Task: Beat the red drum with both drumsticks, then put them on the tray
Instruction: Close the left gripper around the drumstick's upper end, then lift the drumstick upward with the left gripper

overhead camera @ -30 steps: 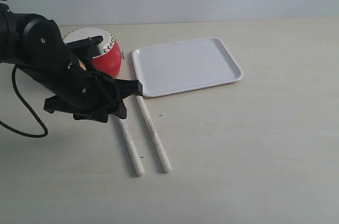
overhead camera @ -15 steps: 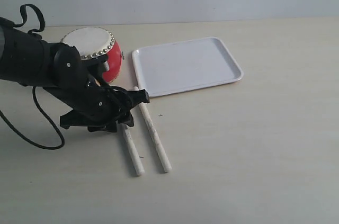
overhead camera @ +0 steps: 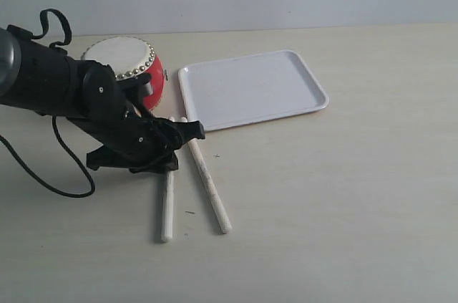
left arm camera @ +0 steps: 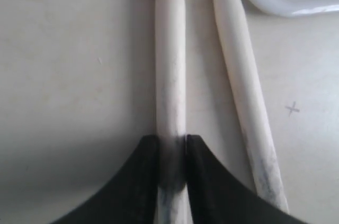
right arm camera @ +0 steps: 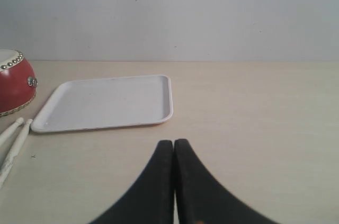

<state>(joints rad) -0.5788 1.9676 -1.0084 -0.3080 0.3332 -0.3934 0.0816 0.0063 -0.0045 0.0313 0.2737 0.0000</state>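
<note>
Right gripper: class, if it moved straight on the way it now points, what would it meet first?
Most likely the pale wall behind the table; depth is unclear, so the right gripper might meet bare table first.

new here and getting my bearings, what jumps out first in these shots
The black left end effector is clamped on one drumstick, with the second drumstick lying loose beside it. Beyond them sit the red drum, to the left, and the empty white tray, to the right.
</note>
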